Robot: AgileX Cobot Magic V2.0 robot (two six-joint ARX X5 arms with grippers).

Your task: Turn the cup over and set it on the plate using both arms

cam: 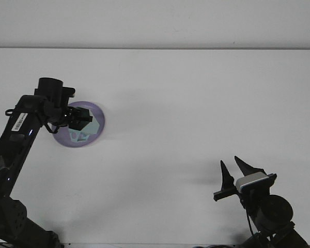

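Observation:
A pale blue translucent cup [85, 129] hangs over the purple plate [98, 120] at the left of the table, with my left gripper [78, 120] shut on it. I cannot tell whether the cup touches the plate. The left arm reaches in from the bottom left and covers part of the plate. My right gripper [234, 171] stands at the bottom right, far from the cup, open with nothing between its black fingers.
The white table [196, 103] runs back to a pale wall. The right arm's base [266, 212] fills the bottom right corner.

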